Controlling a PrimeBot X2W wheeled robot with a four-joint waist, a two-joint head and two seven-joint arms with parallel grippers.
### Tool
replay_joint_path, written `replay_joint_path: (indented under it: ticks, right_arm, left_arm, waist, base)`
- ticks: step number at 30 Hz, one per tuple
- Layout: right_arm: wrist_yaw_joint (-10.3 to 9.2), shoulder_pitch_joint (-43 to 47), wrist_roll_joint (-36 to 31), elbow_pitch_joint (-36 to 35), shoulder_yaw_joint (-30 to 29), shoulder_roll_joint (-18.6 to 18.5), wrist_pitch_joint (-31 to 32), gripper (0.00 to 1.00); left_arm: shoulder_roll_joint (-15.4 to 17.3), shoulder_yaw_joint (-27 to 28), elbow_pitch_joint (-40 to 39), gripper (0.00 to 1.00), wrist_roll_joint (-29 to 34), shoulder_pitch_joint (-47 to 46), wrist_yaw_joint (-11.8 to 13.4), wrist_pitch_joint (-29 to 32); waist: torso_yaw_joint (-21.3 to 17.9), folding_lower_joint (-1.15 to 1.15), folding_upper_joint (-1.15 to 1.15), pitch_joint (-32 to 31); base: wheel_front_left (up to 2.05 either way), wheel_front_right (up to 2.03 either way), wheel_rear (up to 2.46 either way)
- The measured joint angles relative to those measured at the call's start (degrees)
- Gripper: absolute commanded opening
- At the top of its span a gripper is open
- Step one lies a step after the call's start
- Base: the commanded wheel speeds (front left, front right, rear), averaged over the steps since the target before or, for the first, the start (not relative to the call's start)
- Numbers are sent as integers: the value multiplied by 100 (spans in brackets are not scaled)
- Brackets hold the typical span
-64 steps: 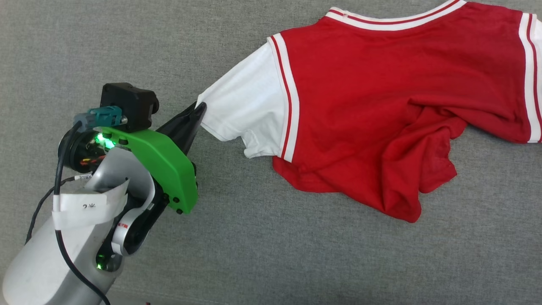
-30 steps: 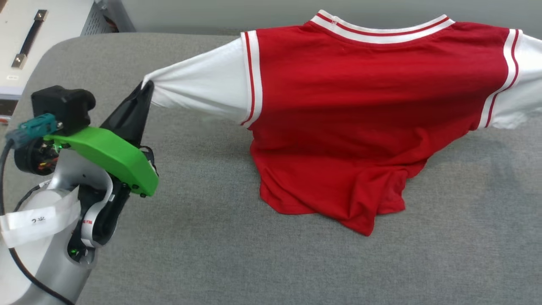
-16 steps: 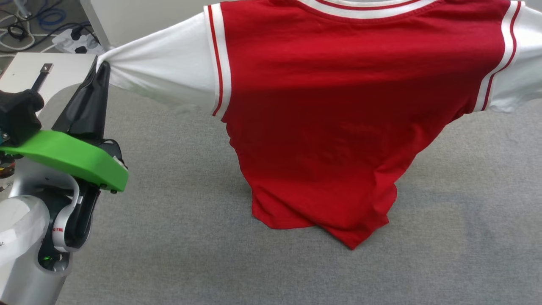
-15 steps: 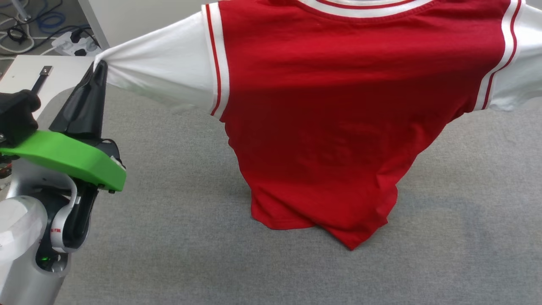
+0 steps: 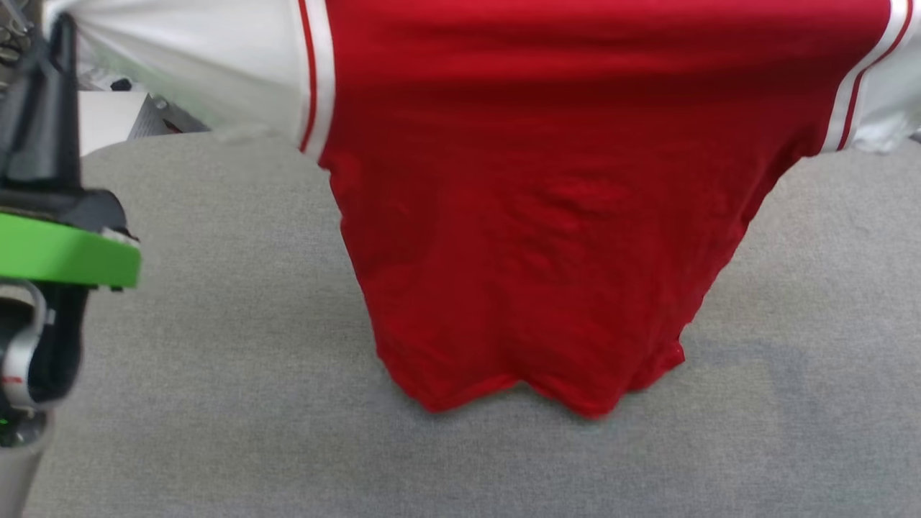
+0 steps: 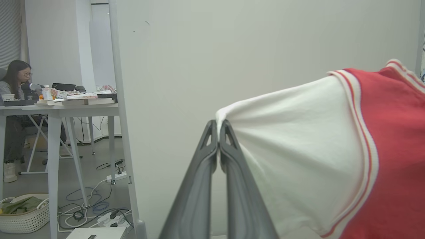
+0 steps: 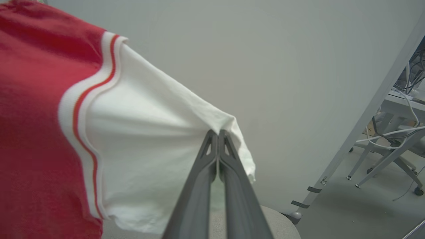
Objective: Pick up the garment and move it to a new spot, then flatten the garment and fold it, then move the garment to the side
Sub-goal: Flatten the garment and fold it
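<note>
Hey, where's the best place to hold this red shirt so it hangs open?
The white sleeve ends, one from each outer side. The left tool and right tool are shut there, and the garment hangs spread flat between them.

Matt cloth garment [image 5: 532,216], coarse woven tabletop [image 5: 216,432]

Garment [image 5: 532,237] over the table [image 5: 216,446], between left fingers [image 5: 43,122] and right fingers [image 7: 232,179]

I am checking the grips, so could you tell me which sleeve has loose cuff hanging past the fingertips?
The sleeve in the right gripper: a white flap droops beyond its tips. The left gripper pinches its sleeve at the very corner.
</note>
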Motion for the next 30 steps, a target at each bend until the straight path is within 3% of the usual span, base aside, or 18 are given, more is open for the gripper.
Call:
replay_joint_path:
  ticks: [6,17,26,30]
  right_arm:
    - [0,-697,-179,126,136,75,-371,0]
    - [1,-2852,-463,1104,818,171,-710,0]
    - [1,-4946,-780,2460,1187,486,-1027,0]
    - [1,-5851,-855,3029,1248,686,-1266,0]
  left_arm:
    - [299,143,208,0,-16,-671,-300,47]
    - [437,-4,1203,0,-86,-2787,-926,175]
    - [64,-560,2815,0,281,-5158,-1523,71]
    - [-199,-633,3527,0,510,-6165,-1625,-304]
  waist:
    - [-19,0,0,353]
    - [-50,0,0,1382]
    - [-43,1,0,2453]
    - [-46,2,0,2919]
  base:
    - [0,0,0]
    - [0,0,0]
    - [0,0,0]
    - [0,0,0]
